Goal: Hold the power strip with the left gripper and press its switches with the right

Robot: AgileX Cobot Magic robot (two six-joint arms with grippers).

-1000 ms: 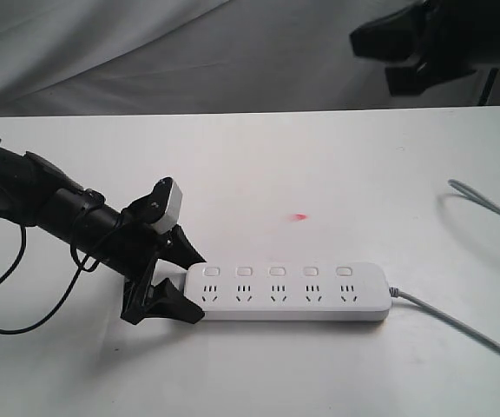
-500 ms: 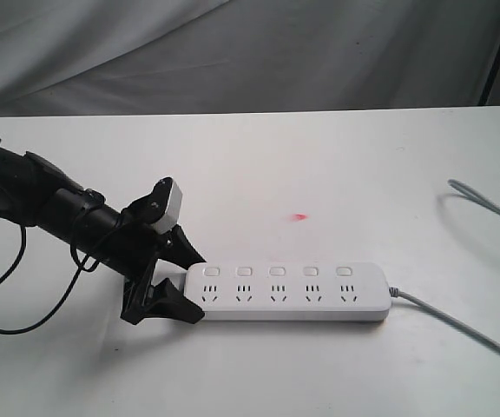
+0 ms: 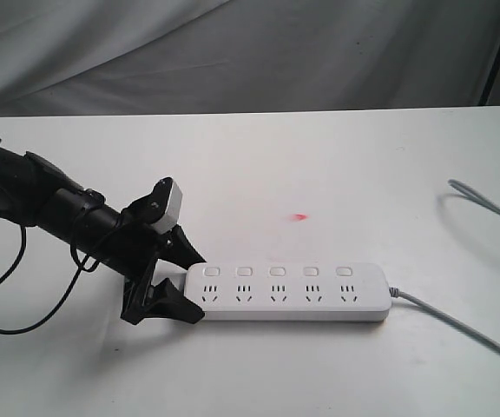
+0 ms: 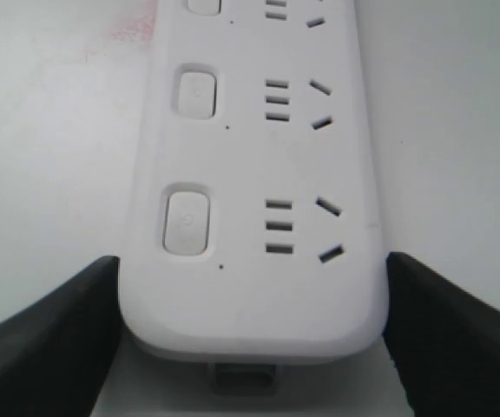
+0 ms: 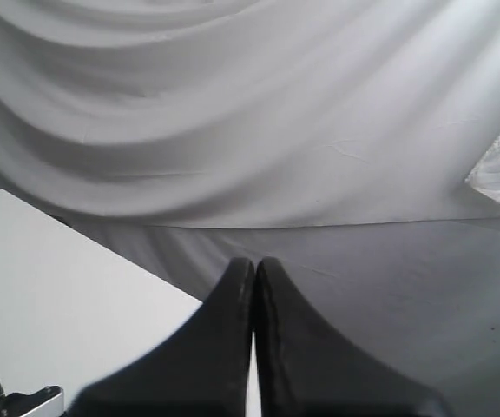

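A: Entry one, what changed?
B: The right gripper (image 5: 253, 271), fingers pressed together, has left the tabletop's (image 3: 319, 165) far right corner. Pressing is probably done or paused.
A: Entry two, the item?
B: One power strip (image 3: 289, 293), white, five switches (image 3: 277, 272), lying flat near the middle of the table. The left gripper (image 3: 200, 288) is clamped across its end, and the grey cord (image 3: 458, 326) runs rightward.

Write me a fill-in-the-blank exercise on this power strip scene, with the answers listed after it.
1. The power strip carries ___ switches in a row.
2. The left gripper has its jaws on either side of the strip's end, opposite its grey ___.
3. The right gripper has its jaws ___, not open.
4. A small ___ spot marks the table beyond the strip.

Missing words: five; cord; shut; red.
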